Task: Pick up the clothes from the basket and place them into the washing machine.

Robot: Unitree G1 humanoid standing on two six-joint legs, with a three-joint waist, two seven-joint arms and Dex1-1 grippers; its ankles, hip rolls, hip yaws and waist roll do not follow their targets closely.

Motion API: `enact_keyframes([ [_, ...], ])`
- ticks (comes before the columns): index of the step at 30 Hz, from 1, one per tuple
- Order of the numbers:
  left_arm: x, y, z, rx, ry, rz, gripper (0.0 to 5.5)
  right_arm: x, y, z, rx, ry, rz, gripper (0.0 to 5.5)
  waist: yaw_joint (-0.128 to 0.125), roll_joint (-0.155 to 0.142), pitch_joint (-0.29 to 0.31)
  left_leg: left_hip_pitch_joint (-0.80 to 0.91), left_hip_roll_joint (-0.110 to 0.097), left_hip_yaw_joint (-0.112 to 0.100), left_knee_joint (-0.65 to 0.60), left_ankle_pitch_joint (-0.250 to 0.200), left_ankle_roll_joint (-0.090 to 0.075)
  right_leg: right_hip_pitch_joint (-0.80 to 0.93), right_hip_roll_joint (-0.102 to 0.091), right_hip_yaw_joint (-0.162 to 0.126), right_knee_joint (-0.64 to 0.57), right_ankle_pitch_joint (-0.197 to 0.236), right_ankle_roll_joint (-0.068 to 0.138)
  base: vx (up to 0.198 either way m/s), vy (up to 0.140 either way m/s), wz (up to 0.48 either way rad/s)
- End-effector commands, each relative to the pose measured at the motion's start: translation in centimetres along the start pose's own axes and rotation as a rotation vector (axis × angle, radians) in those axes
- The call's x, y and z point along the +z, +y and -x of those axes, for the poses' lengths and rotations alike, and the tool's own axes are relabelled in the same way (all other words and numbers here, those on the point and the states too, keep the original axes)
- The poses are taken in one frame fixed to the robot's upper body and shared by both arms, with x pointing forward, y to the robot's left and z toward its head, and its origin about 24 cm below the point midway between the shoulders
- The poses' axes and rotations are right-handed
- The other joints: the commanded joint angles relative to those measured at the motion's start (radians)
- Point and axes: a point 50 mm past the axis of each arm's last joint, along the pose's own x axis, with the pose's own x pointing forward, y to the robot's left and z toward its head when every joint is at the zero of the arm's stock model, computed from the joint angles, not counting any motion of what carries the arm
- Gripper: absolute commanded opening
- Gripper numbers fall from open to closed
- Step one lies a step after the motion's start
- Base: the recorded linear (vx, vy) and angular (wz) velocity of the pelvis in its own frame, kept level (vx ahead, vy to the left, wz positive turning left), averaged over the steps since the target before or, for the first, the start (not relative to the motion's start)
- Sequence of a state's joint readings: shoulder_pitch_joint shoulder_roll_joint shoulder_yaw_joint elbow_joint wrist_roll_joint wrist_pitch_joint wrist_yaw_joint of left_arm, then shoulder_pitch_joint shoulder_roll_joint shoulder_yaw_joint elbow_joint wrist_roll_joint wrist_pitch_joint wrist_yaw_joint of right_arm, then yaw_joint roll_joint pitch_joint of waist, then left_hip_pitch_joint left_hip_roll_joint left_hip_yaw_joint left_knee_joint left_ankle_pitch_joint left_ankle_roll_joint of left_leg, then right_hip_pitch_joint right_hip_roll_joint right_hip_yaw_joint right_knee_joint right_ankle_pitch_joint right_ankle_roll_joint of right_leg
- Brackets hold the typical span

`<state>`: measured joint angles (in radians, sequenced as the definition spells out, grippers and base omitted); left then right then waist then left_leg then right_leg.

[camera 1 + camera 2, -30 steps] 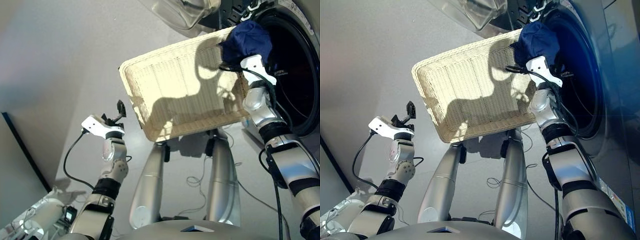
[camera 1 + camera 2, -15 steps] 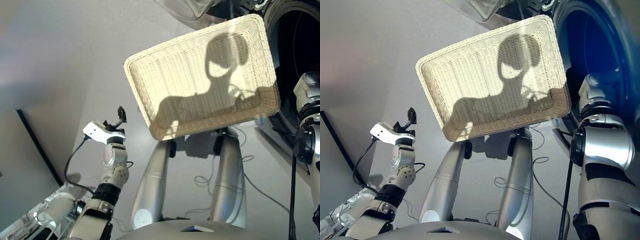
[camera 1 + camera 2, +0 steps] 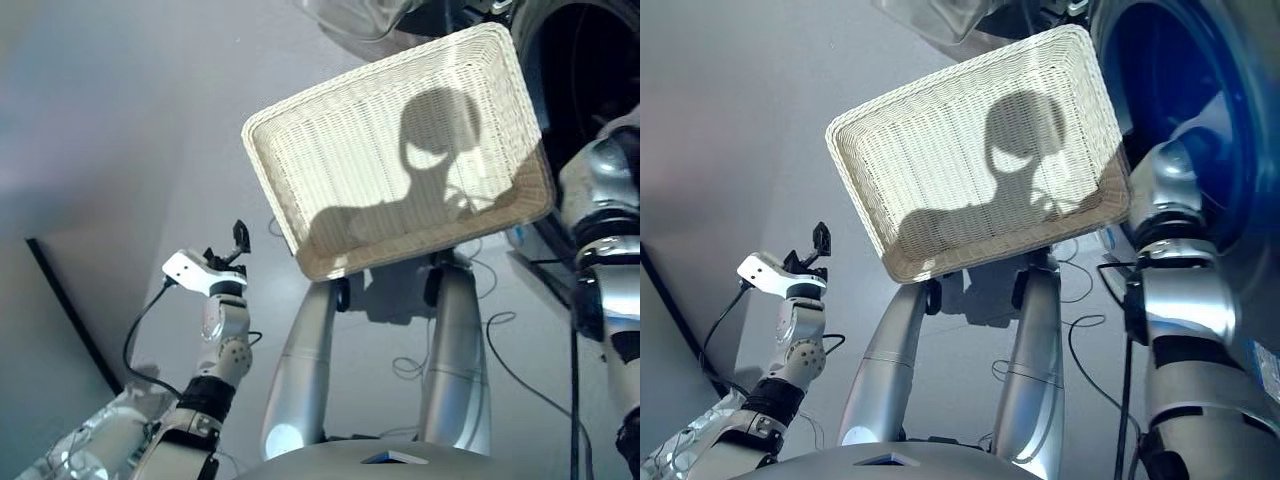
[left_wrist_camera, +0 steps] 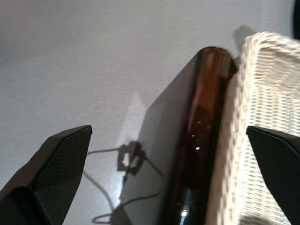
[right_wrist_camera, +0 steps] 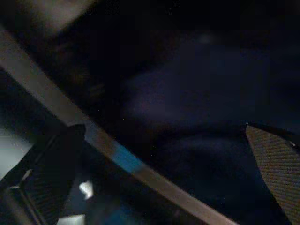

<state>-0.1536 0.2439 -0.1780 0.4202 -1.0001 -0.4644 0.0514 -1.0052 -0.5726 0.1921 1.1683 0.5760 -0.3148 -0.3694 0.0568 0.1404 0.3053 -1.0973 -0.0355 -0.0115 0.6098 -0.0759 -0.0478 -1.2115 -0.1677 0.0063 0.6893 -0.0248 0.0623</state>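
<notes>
Basket [image 3: 300,150] of cream woven wicker

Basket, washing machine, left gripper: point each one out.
basket [image 3: 300,150]: left eye view, on its left wall.
washing machine [image 3: 1160,90]: right eye view, in the drum opening.
left gripper [image 3: 237,240]: left eye view, between its fingertips.

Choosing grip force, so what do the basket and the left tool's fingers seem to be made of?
Basket: cream woven wicker, matt, judging by the ribbed weave. Left tool fingers: black, probably carbon-fibre or textured plastic, from their fine cross-hatch pattern.
</notes>
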Motion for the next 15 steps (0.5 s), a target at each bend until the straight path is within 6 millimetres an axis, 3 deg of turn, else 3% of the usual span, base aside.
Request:
enact_keyframes([
  [1, 2.1, 3.0, 0.2, 0.056, -0.058, -0.034, 5.5, 1.0, 1.4, 0.3, 0.177, -0.089, 0.016, 5.5, 0.0, -0.01, -0.011, 0.0, -0.011, -0.021, -0.04, 0.065, -0.01, 0.035, 0.02, -0.058, -0.058, 0.124, 0.025, 0.0, 0.0, 0.0],
  [6, 1.5, 3.3, 0.1, 0.037, -0.026, -0.074, 5.5, -1.6, 4.1, 2.4, 0.357, -0.037, 0.046, 5.5, 0.01, -0.029, -0.02, 0.063, -0.004, -0.027, -0.108, 0.082, -0.017, 0.11, 0.016, -0.081, -0.131, 0.131, 0.026, 0.0, 0.0, 0.0],
  [11, 0.6, 4.1, 0.0, 0.06, 0.021, -0.163, 5.5, -4.7, 4.3, 4.3, 0.383, 0.047, 0.013, 5.5, 0.014, -0.049, -0.031, 0.154, 0.004, -0.037, -0.198, 0.096, -0.02, 0.205, 0.021, -0.104, -0.218, 0.132, 0.028, 0.0, 0.0, 0.0],
  [15, -1.0, 5.0, 0.5, 0.079, 0.108, -0.309, 5.5, -8.9, 4.0, 7.2, 0.404, 0.165, 0.011, 5.5, 0.012, -0.068, -0.044, 0.24, 0.013, -0.044, -0.25, 0.103, -0.023, 0.289, 0.027, -0.124, -0.275, 0.135, 0.03, 0.0, 0.0, 0.0],
])
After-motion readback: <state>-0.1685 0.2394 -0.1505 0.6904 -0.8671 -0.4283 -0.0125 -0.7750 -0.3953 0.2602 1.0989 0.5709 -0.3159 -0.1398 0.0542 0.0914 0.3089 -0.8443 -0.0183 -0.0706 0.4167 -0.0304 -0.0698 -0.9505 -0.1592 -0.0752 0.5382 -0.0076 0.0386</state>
